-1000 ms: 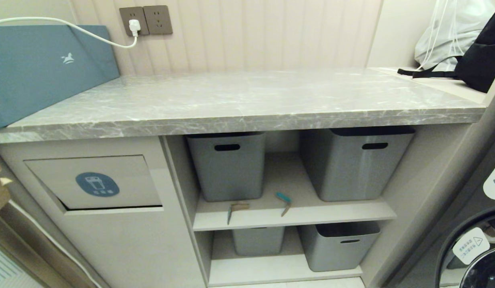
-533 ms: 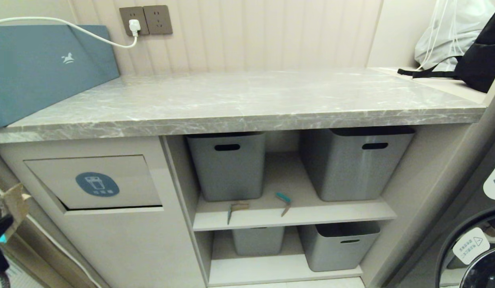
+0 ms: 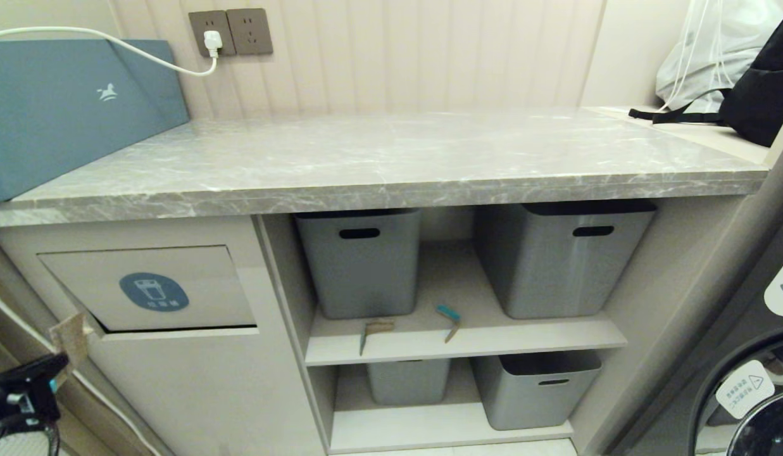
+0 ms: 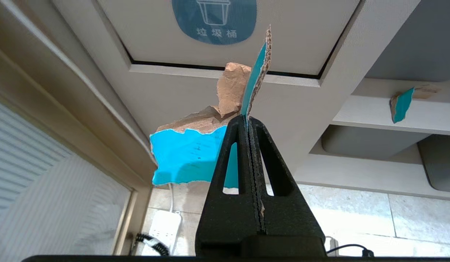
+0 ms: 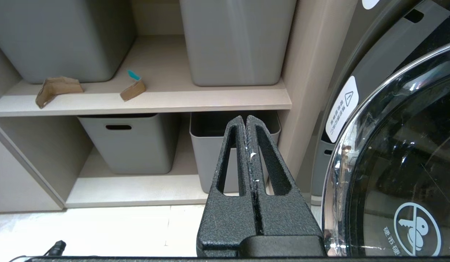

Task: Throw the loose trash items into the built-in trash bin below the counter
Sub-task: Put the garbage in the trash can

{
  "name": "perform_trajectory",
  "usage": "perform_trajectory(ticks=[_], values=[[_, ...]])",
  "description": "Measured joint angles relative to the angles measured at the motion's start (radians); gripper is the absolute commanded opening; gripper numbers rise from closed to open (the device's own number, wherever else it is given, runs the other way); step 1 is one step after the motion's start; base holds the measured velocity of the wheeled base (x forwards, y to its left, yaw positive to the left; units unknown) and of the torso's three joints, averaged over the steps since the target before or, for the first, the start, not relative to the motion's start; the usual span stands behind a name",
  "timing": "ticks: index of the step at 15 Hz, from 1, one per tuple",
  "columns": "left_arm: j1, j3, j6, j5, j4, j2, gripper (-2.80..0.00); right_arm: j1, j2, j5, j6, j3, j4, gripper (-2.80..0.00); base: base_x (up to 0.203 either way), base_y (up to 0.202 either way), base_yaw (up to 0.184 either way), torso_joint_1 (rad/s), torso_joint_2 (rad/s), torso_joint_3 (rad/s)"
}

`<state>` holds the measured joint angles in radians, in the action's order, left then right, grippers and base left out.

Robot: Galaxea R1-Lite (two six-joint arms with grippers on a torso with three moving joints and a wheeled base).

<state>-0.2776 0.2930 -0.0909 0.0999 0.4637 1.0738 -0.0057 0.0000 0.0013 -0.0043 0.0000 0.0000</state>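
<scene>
Cardboard scrap (image 4: 195, 153), which my left end effector (image 4: 248, 122) is pinching tight just below the built-in trash bin's flap (image 4: 290, 40), is risking buckling against that flap instead of tipping it inward.

I see the grey marble counter (image 3: 391, 158) running across the upper half of the head view, with a teal box (image 3: 68, 107) on its upper left end. Below, right of centre, the upper shelf (image 3: 461, 342) carries two grey tubs (image 3: 363, 263) and, in front of them, two cardboard scraps (image 3: 375, 330) lying apart. The lower shelf (image 3: 429, 430) carries two more tubs (image 3: 533, 386).
</scene>
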Motion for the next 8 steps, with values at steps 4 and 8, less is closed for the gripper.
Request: perform_trajectory(ticks=[4, 8], values=[[-0.004, -0.059, -0.002, 0.009, 0.172, 0.099, -2.8, 0.0, 0.0, 0.0, 0.0, 0.0, 0.0, -2.8, 0.0, 0.0, 0.0, 0.0, 0.0, 0.0], [0.002, -0.127, -0.003, 0.01, 0.42, 0.232, -2.8, 0.0, 0.0, 0.0, 0.0, 0.0, 0.0, -2.8, 0.0, 0.0, 0.0, 0.0, 0.0, 0.0]])
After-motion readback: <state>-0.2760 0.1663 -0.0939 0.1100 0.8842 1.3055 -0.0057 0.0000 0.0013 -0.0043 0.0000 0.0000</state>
